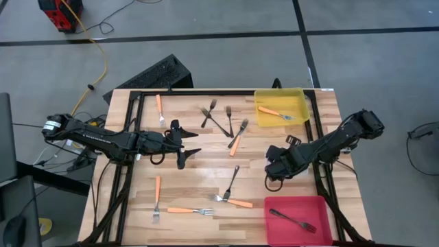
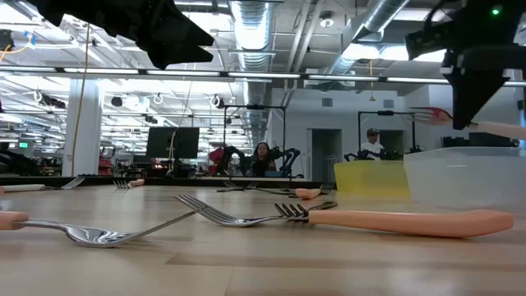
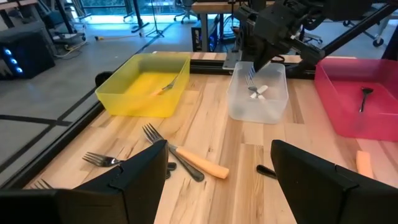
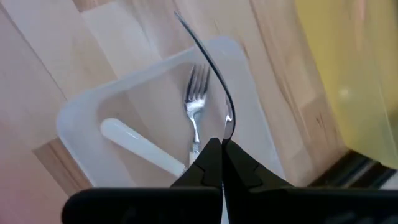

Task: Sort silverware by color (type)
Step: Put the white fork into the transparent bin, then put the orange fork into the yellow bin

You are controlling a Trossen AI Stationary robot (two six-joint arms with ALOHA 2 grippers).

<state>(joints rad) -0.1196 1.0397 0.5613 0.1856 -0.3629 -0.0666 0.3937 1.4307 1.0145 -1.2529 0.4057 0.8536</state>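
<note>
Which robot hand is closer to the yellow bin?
The right hand. It hangs over the clear bin, just beside the yellow bin, shut on a fork. The left hand is open, out over the middle of the table, farther away.

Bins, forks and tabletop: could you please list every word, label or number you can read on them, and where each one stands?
No readable text in any view.
Yellow rectangular plastic bin: no label.
Clear rectangular plastic bin: no label.
Red rectangular plastic bin: no label.
Orange-handled metal forks: no markings visible.
Pale wooden tabletop: bare of print.
Room behind, low view: no writing can be made out.
</note>
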